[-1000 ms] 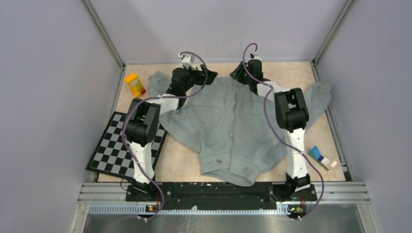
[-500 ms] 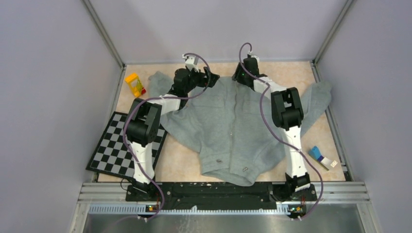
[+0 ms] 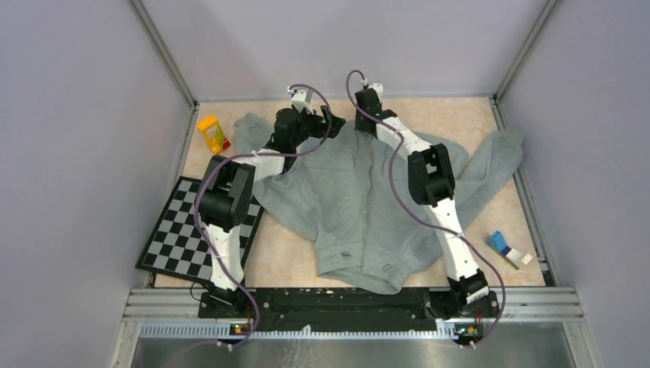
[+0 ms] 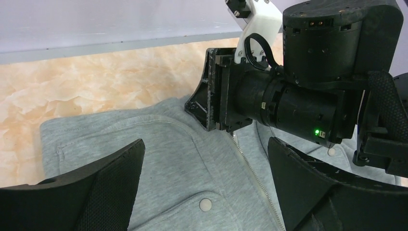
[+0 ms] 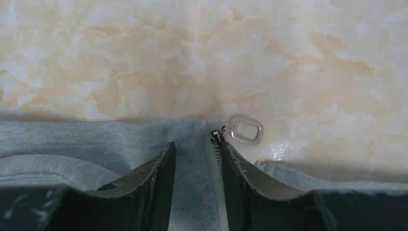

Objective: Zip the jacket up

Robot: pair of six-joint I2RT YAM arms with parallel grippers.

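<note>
We find a robotics test cell in a laboratory. Plain grey panel walls (image 3: 77, 153) in aluminium framing (image 3: 165, 57) enclose a marble-patterned tabletop (image 3: 283, 261). The cabled left arm (image 3: 226, 199) and right arm (image 3: 433, 180) are bolted to a black base rail (image 3: 345, 299) at the bottom of the frame. A checkerboard calibration board (image 3: 180, 238) lies at lower left.
</note>
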